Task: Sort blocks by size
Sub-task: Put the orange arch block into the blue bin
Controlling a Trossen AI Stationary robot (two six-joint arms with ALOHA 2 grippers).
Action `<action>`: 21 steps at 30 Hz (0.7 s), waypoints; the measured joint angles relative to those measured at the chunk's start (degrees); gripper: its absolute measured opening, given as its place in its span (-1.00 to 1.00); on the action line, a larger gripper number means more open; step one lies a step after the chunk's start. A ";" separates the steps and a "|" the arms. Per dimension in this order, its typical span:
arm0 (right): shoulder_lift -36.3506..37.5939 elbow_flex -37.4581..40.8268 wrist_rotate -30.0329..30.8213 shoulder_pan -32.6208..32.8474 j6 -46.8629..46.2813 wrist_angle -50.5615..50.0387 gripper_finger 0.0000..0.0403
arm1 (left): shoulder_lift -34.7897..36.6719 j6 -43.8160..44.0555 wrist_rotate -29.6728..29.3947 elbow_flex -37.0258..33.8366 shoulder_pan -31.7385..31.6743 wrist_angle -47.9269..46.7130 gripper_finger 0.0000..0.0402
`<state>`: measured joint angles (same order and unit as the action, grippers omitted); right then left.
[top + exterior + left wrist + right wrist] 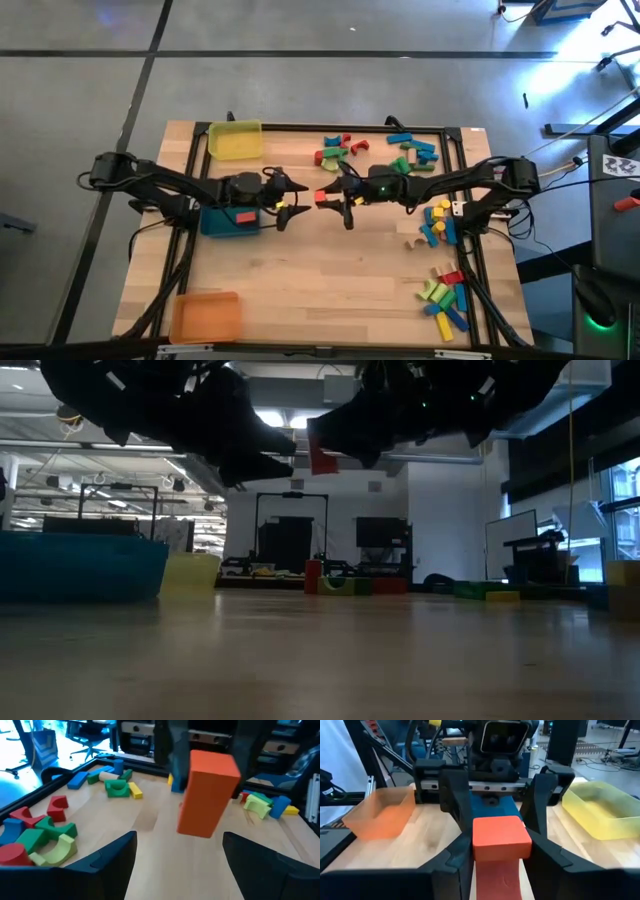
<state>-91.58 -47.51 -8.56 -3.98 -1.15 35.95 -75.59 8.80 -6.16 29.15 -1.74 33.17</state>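
Two grippers meet above the middle of your pale, wood-grained tabletop (pixel 300 270); the right gripper (pixel 335 196) is clamped on a red block (pixel 325 196), a smooth, square-ended rectangular bar with crisp edges, held off the surface between its dark matte fingers; the left gripper (pixel 290 197) faces it with its fingers spread wide and nothing in them, the bar's free end a short way ahead of the gap between them, as your left wrist view shows.

Your remaining blocks (pixel 440 225) lie in loose clusters: red, green and blue pieces at the far edge near the middle (pixel 335 150), some with arched cut-outs; a blue and green group (pixel 415 150) just to its right; yellow and blue bars along the right rail; and a mixed heap of green, pink, yellow, blue and red pieces (pixel 445 300) at the near right corner.

Three shallow rectangular trays with rounded corners sit on the left side: a translucent yellow tray (pixel 235 140) at the far edge, a blue tray (pixel 215 222) under the left arm, and a translucent orange tray (pixel 205 317) at the near corner; dark metal rails frame the tabletop.
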 joint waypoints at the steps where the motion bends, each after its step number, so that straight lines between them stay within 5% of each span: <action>1: -0.33 0.00 0.00 0.28 -0.02 0.78 -0.30 | 0.00 0.00 0.00 0.00 0.03 0.42 0.40; 21: -7.90 -5.35 -0.09 2.86 1.90 10.83 -0.31 | 0.00 -1.98 3.40 -0.11 0.33 3.30 0.40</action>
<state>-99.48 -52.86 -8.64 -1.13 0.75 46.78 -75.59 6.82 -2.76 29.03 -1.41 36.47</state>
